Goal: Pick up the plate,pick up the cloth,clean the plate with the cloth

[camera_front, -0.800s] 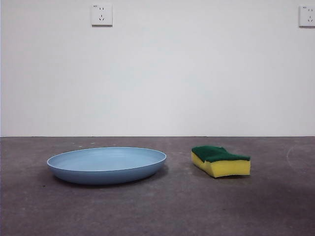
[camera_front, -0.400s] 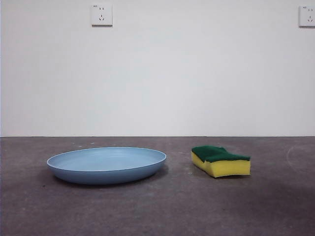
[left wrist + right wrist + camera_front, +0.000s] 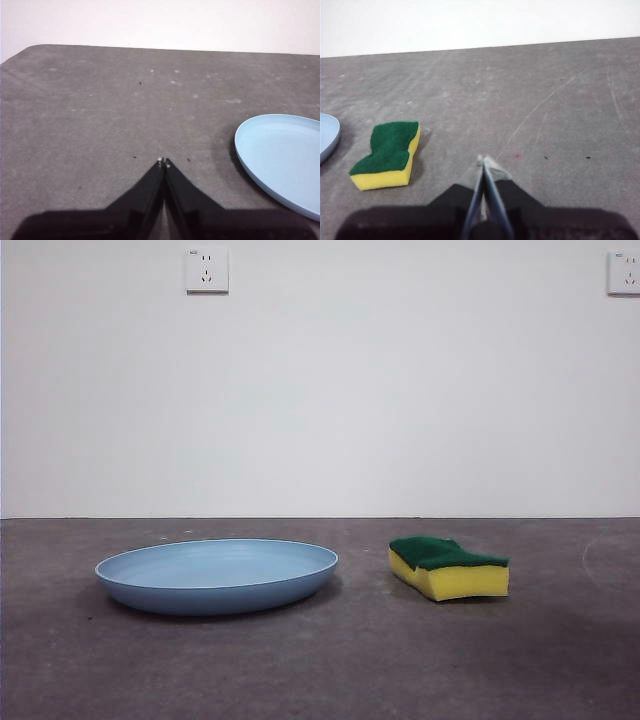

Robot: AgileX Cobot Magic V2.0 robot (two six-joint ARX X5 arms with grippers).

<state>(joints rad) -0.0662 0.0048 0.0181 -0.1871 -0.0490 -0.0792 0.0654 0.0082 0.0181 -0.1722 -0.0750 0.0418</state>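
Plate: lies flat on the grey table, to the side of the sponge, apart from it.
Sponge: rests on the table, green side up.
Left gripper: jaws closed, empty, above bare table near the plate.
Right gripper: jaws closed, empty, near the sponge.

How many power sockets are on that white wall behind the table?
2. One wall socket is high up, above the blue plate; the other wall socket is at the picture's right edge, partly cut off. More may lie outside the view.
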